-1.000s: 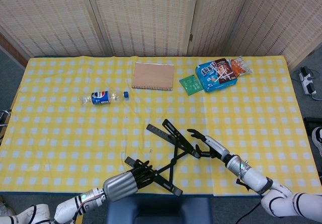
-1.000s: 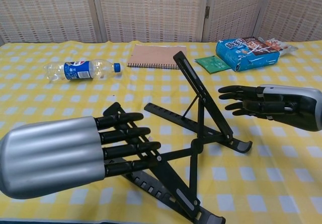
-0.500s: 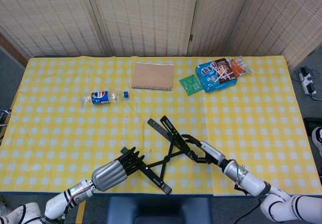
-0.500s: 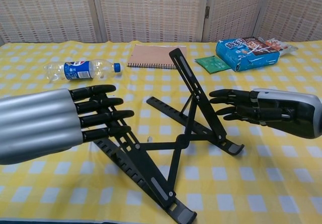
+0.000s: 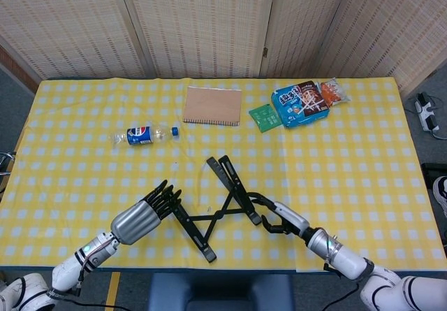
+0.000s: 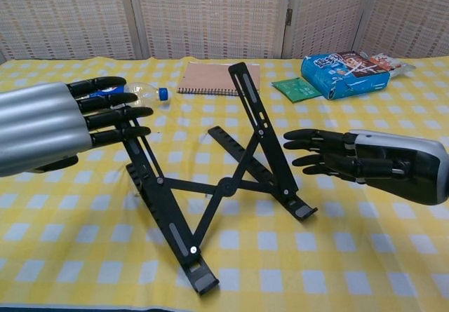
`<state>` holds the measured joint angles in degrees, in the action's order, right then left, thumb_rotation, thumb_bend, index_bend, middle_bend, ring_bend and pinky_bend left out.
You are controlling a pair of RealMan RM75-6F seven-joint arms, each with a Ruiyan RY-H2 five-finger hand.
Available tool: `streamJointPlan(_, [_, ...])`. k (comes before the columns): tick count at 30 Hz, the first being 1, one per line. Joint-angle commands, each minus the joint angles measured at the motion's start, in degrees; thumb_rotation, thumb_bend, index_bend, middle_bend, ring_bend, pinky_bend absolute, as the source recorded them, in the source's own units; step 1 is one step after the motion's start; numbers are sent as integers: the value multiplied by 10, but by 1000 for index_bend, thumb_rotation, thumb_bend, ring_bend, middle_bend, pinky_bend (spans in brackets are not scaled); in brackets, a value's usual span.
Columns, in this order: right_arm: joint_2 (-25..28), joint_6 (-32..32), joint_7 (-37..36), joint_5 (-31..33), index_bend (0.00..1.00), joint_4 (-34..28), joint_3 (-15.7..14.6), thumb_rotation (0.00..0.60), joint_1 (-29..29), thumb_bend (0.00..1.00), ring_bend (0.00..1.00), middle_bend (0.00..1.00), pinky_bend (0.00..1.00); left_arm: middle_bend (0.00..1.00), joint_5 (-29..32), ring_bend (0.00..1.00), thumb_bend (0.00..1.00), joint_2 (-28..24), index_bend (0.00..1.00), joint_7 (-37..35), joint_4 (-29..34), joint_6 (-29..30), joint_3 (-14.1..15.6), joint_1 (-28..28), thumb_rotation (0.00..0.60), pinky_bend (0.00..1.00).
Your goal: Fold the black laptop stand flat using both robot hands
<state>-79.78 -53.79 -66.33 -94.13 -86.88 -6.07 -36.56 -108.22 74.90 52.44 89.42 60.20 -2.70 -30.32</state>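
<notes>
The black laptop stand [image 5: 211, 215] sits near the table's front edge, its two slotted rails joined by a crossed brace [image 6: 219, 185] and standing apart, roughly parallel. My left hand [image 5: 143, 213] is at the stand's left side with fingers stretched out. In the chest view the left hand's [image 6: 56, 126] fingertips [image 6: 133, 133] touch the top of the left rail. My right hand [image 5: 283, 217] is at the right side, also with straight fingers. The right hand [image 6: 372, 165] has its fingertips [image 6: 291, 147] right at the right rail; contact is unclear. Neither hand grips anything.
A tan spiral notebook [image 5: 212, 105] lies at the back centre. A Pepsi bottle [image 5: 143, 134] lies on its side back left, partly hidden by my left hand in the chest view. A green packet [image 5: 264, 117] and blue snack bag [image 5: 302, 103] sit back right on the yellow checked cloth [image 5: 363, 171].
The stand's rails are about as far apart as before, but the whole stand has turned and shifted left. Both hands followed it leftward, and the left hand rose from the lower brace to the left rail's top.
</notes>
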Motion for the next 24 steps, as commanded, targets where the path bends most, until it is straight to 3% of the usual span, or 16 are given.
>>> streamJointPlan(1, [-4, -4, -1, -7, 0, -3, -5, 391, 0, 758, 57, 13, 0, 0, 7, 0, 392, -2, 109, -8, -11, 11, -4, 1, 600, 0])
streamJointPlan(13, [-4, -37, 24, -32, 0, -17, -26, 393, 7, 759, 52, 14, 0, 0, 15, 0, 391, -9, 109, -39, -33, 55, -5, 3, 600, 0])
streamJointPlan(17, [22, -41, 48, -11, 0, -26, -16, 393, 9, 758, 55, 14, 0, 0, 6, 0, 391, -13, 107, -40, -12, 69, 7, 10, 600, 0])
streamJointPlan(24, [26, 8, 63, 36, 0, -16, 14, 394, -15, 758, 59, 14, 0, 0, -13, 0, 392, -14, 102, -15, 30, 69, 29, 17, 600, 0])
